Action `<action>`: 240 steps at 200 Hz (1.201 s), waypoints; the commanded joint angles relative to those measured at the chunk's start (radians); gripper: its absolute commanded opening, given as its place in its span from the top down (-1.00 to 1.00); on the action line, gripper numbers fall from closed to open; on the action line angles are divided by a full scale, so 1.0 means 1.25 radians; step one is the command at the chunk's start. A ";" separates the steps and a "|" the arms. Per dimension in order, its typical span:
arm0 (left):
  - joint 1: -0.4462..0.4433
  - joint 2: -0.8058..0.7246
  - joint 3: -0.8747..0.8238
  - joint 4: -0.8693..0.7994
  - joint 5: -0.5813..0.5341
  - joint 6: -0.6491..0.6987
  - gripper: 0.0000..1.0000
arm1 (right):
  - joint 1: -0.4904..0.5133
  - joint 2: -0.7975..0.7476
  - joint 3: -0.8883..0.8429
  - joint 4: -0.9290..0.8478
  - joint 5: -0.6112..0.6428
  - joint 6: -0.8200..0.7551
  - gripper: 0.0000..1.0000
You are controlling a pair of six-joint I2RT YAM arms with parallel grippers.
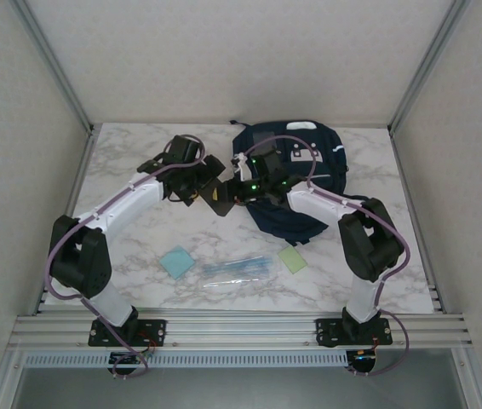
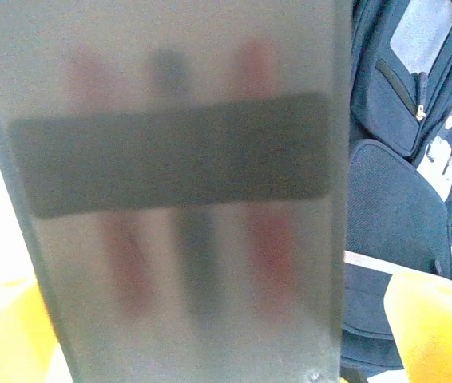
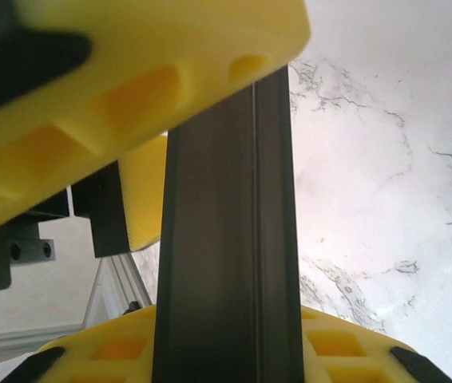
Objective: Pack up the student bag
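- Backpack lies at the far side of the table, partly under my right arm.
- Only my right gripper clamps the smoky pencil case, just beside it.
- Risk: if my right gripper pulls unevenly, or releases badly, the case could twist or drop short of the opening.

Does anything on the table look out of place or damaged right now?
Nothing looks spilled or damaged. Only the right gripper appears clamped on the smoky pencil case, beside the student bag.
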 commanded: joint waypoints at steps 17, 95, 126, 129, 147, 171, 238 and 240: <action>-0.009 -0.030 0.080 -0.057 -0.113 0.218 -1.00 | -0.081 -0.135 -0.076 -0.076 0.025 -0.011 0.75; -0.190 0.102 0.208 -0.036 -0.143 0.687 -0.88 | -0.420 -0.401 -0.166 -0.350 0.193 -0.004 0.70; -0.243 0.209 0.303 -0.063 -0.132 0.836 -0.79 | -0.515 -0.479 -0.170 -0.390 0.188 -0.019 0.70; -0.245 0.217 0.310 -0.063 -0.127 0.848 -0.79 | -0.522 -0.485 -0.171 -0.394 0.187 -0.020 0.70; -0.253 0.272 0.359 -0.087 -0.094 0.910 -0.75 | -0.560 -0.514 -0.175 -0.410 0.177 -0.027 0.70; -0.255 0.337 0.422 -0.115 -0.037 0.980 -0.74 | -0.595 -0.540 -0.182 -0.425 0.160 -0.034 0.70; -0.255 0.499 0.572 -0.204 0.048 1.032 -0.70 | -0.631 -0.568 -0.194 -0.439 0.132 -0.034 0.71; -0.255 0.503 0.575 -0.206 0.047 1.034 -0.70 | -0.631 -0.568 -0.194 -0.440 0.131 -0.034 0.71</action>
